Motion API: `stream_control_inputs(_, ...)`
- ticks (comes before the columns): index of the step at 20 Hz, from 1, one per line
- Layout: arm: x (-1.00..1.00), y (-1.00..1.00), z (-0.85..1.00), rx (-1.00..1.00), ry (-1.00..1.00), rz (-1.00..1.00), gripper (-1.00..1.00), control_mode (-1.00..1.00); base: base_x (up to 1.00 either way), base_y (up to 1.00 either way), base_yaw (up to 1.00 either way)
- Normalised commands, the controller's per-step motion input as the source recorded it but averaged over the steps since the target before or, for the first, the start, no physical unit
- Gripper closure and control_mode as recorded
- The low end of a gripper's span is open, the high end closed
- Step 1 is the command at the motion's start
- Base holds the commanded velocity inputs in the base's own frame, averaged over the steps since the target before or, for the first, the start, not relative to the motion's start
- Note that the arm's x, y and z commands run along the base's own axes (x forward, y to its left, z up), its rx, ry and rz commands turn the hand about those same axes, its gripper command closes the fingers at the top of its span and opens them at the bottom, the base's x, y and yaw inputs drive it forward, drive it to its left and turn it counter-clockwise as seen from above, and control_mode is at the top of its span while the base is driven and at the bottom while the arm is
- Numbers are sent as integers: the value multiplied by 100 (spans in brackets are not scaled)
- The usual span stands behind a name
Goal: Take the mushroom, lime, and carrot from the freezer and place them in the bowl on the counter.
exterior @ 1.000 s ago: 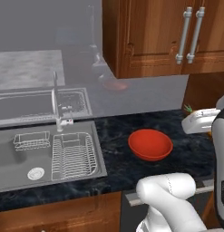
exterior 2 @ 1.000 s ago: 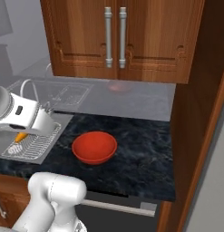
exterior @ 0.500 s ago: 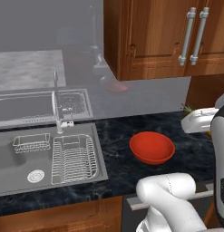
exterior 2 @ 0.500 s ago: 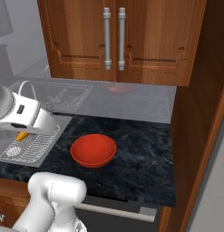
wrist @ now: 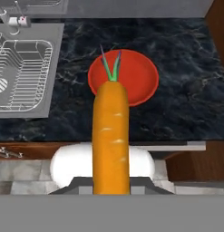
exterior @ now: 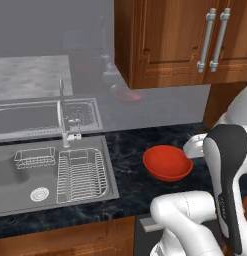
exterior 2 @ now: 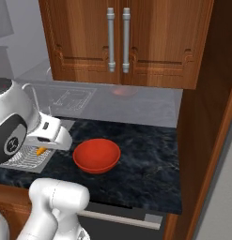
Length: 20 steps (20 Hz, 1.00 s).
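you have a red-orange bowl (exterior: 166, 162) sitting upright on the dark marbled counter (exterior: 127, 187), between the counter's front and back edges and well apart from its right end. the bowl is round, shallow and glossy, with plain smooth sides, and its inside looks bare. the counter is a black-blue stone slab with pale veining. in the hand view the carrot (wrist: 111, 138) is a thick orange root that tapers a little toward its green tuft; it points away from the camera, held up off the counter, and its tuft overlaps the bowl. in the right base view a small orange bit of it peeks out.
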Motion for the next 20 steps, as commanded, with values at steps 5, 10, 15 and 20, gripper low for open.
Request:
stream_control_inputs(5,66,-7,-66,1,10,0,100,-100,0,0,0)
stream_control_inputs(10,75,-12,-63,1,6,0,100,-100,0,0,0)
stream_control_inputs(15,74,-23,-46,4,7,2,100,-100,0,0,0)
stream_control_inputs(20,77,-4,-52,1,8,0,100,-100,0,0,0)
